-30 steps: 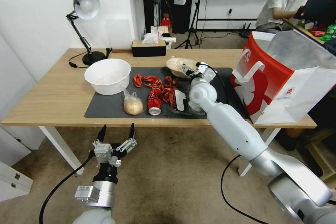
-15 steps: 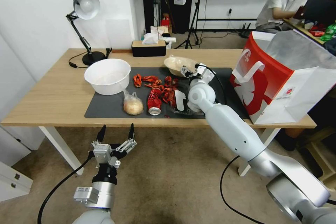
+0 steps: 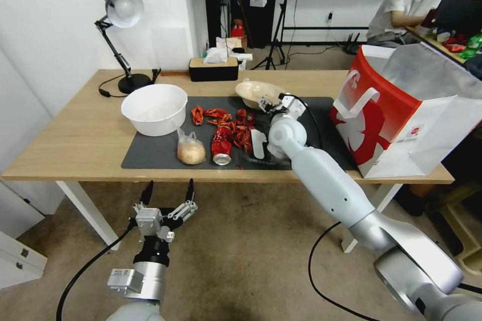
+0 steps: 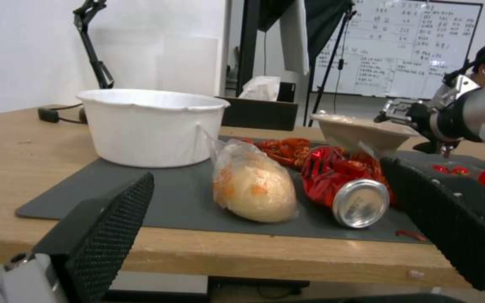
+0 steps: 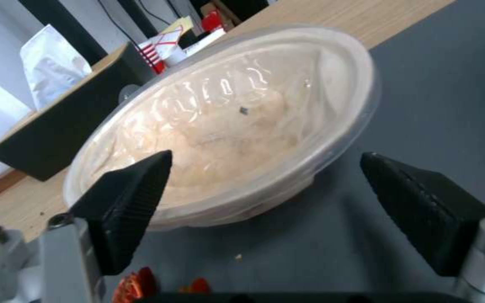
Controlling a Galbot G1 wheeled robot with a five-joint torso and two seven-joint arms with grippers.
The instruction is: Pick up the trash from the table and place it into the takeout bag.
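Shallow beige bowl [image 3: 255,92] is seen at the far edge of the dark grey mat [image 3: 150,153], near the middle of the table [image 3: 75,135]; a clear film or lid is seen over its contents in the right wrist view [image 5: 225,126]. Right gripper [image 3: 271,103] is held just beside the bowl's near right rim, fingers [image 5: 130,202] spread wide with the bowl ahead of the gap between them; no contact is made out.

Crushed red can [image 3: 221,146] is laid on its side at the mat's front, silver end toward the robot. Round bun in clear bag [image 3: 191,150] is found just left of the can, close to touching it. Red scraps [image 3: 221,116] are scattered on the mat behind the can. Large white bowl [image 3: 154,108] is set at the mat's left end, behind the bun.

Takeout bag [image 3: 396,120] is stood upright at the table's right end, mouth open, red side facing the mat.

Left gripper [image 3: 168,193] is held in front of the table's front edge, over the floor, fingers [image 4: 107,227] spread apart, nothing between them.
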